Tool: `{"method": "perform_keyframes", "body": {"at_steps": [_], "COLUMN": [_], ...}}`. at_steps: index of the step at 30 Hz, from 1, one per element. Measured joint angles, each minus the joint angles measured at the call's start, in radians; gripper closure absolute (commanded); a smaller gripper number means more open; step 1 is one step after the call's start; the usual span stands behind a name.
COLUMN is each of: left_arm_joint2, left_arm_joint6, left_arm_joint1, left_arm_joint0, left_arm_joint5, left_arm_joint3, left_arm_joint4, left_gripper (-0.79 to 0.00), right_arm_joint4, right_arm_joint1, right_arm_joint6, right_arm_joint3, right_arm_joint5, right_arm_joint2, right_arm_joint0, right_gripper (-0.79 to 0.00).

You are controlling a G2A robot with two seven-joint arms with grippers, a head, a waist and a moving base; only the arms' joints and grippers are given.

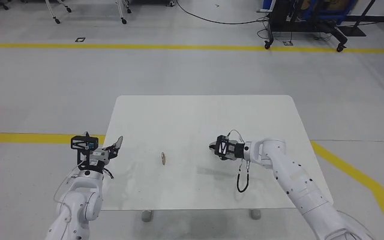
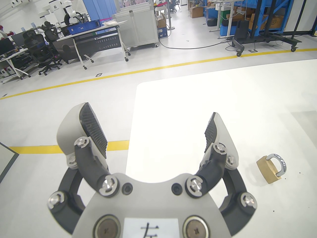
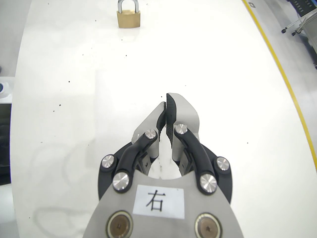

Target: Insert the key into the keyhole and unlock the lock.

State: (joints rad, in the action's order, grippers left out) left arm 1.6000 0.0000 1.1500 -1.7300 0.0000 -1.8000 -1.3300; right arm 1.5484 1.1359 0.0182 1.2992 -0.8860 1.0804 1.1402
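A small brass padlock with a silver shackle stands on the white table, between my two arms. The left wrist view has the padlock standing upright, off to one side of my left gripper. That gripper hovers open over the table's left edge with nothing between its fingers. My right gripper is shut, pads pressed together, and points at the padlock from some distance. From above, the right gripper is right of the lock. I cannot tell whether anything thin sits between its pads.
A black cable loop hangs from the right forearm over the table. Small dark specks dot the tabletop. The table's left edge runs under the left gripper. A yellow floor line runs beside the table.
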Motion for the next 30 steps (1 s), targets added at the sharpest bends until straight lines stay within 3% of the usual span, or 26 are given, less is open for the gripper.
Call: {"method": "perform_keyframes", "body": {"at_steps": [3, 11, 16, 23, 30], "left_arm_joint2": [0.0, 0.0, 0.003, -0.127, -0.233], "left_arm_joint6": [0.0, 0.0, -0.018, -0.187, -0.34], "left_arm_joint1": [0.0, 0.0, 0.002, 0.009, 0.018], "left_arm_joint0": [0.0, 0.0, 0.0, 0.097, 0.193], "left_arm_joint5": [0.0, 0.0, -0.016, -0.146, -0.289], "left_arm_joint3": [0.0, -0.001, -0.099, -0.205, -0.134], "left_arm_joint4": [0.0, 0.0, 0.026, 0.077, 0.318], "left_gripper": [-0.785, -0.785, -0.785, -0.785, -0.785], "right_arm_joint4": [-0.056, -0.058, -0.07, -0.11, -0.244], "right_arm_joint1": [-0.003, -0.002, -0.001, 0.002, -0.005], "right_arm_joint6": [0.065, 0.06, 0.091, 0.327, 0.611], "right_arm_joint3": [-0.046, -0.051, -0.067, -0.146, -0.234], "right_arm_joint5": [0.006, 0.007, 0.06, 0.077, -0.118], "right_arm_joint2": [0.022, 0.024, 0.028, 0.026, 0.056], "right_arm_joint0": [0.012, 0.011, 0.026, 0.043, 0.037], "right_gripper": [0.0, 0.0, 0.0, 0.0, 0.0]}}
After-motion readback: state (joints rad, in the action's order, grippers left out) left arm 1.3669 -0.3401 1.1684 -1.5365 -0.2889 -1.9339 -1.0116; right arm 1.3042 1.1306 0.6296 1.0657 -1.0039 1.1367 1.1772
